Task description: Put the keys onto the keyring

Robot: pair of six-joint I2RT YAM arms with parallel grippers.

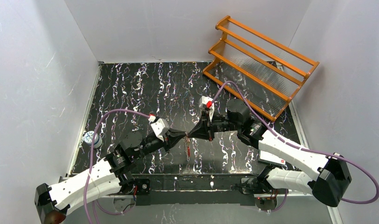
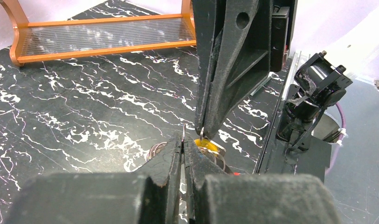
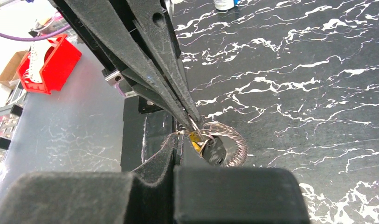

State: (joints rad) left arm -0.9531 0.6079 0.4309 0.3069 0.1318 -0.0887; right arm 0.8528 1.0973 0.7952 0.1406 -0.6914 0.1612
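Both grippers meet tip to tip above the near middle of the black marbled table. My left gripper [image 1: 185,136] [image 2: 183,140] is shut on a thin wire of the keyring [image 2: 183,129], which sticks up between its tips. My right gripper [image 1: 193,134] [image 3: 179,138] is shut on another strand of the same wire bundle. The keyring's coiled loops [image 3: 235,145] hang just beyond the tips, and its red section [image 1: 189,150] dangles below. A gold key [image 2: 207,145] and a key with a dark part [image 3: 214,150] hang in the loops; how they are attached is hidden.
An orange slatted rack [image 1: 259,65] stands at the back right of the table. A small white and blue container [image 1: 90,138] sits at the left table edge. A red bin [image 3: 50,63] lies off the table, past the arm bases.
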